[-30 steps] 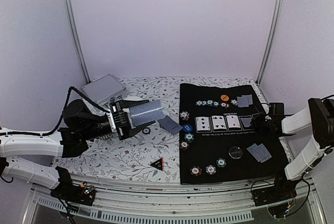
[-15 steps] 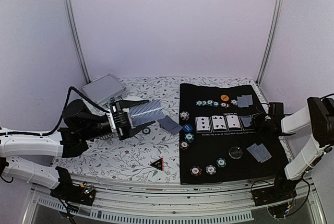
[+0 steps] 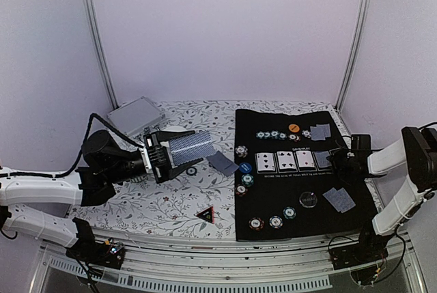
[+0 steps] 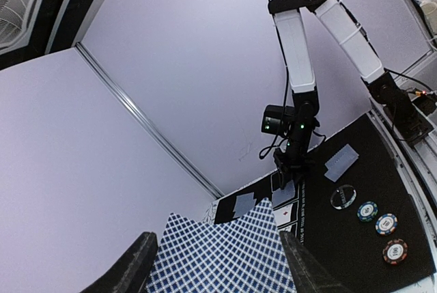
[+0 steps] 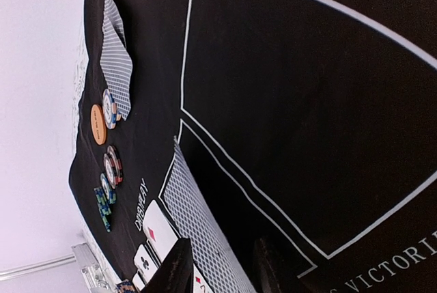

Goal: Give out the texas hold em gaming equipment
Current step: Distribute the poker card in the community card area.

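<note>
The left arm (image 3: 41, 194) is held high above the floral bench (image 3: 171, 204), wrist turned so the left gripper (image 3: 187, 151) points right toward the black mat (image 3: 273, 197). It hangs above the bench, clamped on a deck of blue-backed cards (image 4: 225, 255). The right arm (image 3: 392, 156) bends at a raised elbow and reaches left, low over the mat. The right gripper (image 5: 222, 255) has its fingers slightly apart, gripping nothing, just beside the face-down card (image 5: 194, 228) at the right end of the card row (image 3: 285, 161).
</note>
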`<state>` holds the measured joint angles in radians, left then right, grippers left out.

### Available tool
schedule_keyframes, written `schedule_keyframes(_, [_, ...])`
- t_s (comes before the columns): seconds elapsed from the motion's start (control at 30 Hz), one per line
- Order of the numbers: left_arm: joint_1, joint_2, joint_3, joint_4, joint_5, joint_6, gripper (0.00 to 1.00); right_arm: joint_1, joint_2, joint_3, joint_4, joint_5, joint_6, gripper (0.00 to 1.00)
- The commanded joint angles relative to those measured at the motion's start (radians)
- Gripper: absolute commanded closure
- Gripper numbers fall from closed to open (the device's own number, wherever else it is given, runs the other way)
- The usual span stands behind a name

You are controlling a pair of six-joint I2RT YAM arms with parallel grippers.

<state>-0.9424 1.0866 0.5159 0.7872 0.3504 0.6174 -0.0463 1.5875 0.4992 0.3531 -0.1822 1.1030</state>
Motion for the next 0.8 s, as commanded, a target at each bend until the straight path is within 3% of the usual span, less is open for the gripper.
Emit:
schedule_keyframes(0.0, [-0.017, -0.016, 0.01, 0.015, 0.002, 0.004, 0.44, 0.003, -0.057, -0.024, -0.001, 0.006, 0.017, 0.67])
schedule_keyframes(0.33, [-0.019, -0.016, 0.01, 0.014, 0.004, 0.004, 0.43, 0.004, -0.277, -0.016, -0.205, 0.127, -0.026, 0.17])
schedule_keyframes(0.4, [-0.018, -0.016, 0.01, 0.014, 0.004, 0.004, 0.44, 0.003, -0.337, -0.01, -0.259, 0.172, -0.038, 0.01])
schedule_keyframes(0.63, [-0.018, -0.013, 0.01, 0.017, -0.002, 0.008, 0.43, 0.004, -0.554, 0.056, -0.242, 0.195, -0.164, 0.01])
schedule_keyframes(0.77, [-0.018, -0.026, 0.01, 0.013, 0.001, 0.013, 0.44, 0.036, -0.592, 0.2, -0.251, 0.138, -0.431, 0.01])
